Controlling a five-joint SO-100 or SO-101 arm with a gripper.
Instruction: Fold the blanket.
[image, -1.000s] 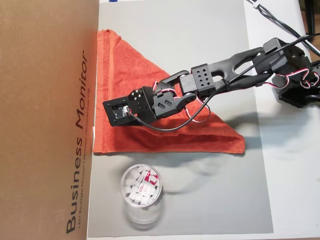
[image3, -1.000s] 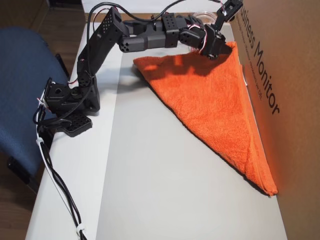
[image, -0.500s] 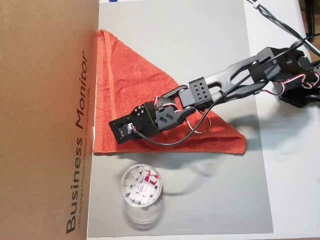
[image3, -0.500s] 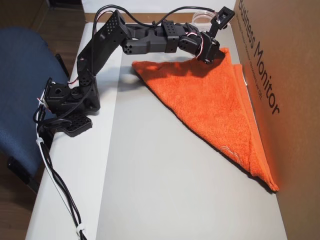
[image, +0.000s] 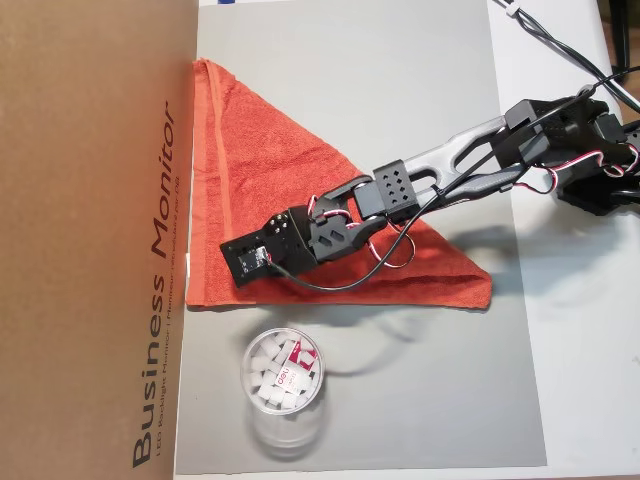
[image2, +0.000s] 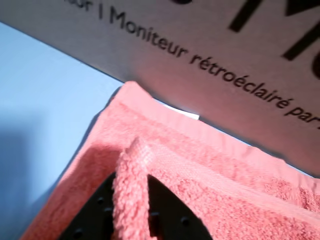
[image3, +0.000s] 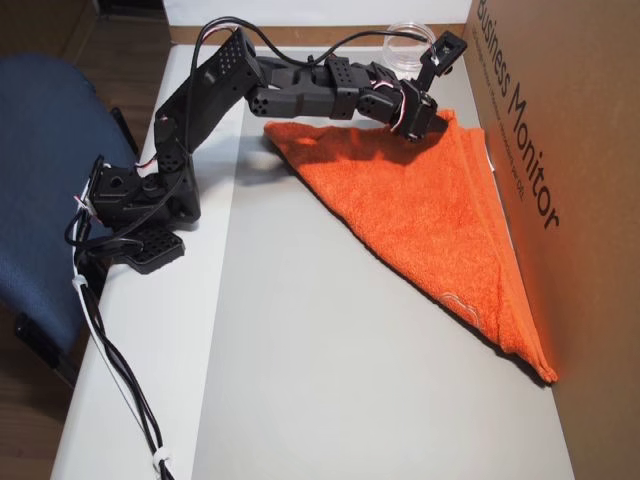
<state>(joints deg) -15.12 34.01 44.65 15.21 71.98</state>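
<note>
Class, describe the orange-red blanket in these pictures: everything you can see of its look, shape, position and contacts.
The blanket is orange-red terry cloth with a fuzzy pile and flat woven hem bands. It lies folded into a triangle on the grey mat, one long edge against the cardboard box. In the wrist view a fold of its hem stands pinched between dark fingers, so the gripper is shut on cloth at the corner nearest the box. A clear cup stands just beyond its lower edge, not touching.
</note>
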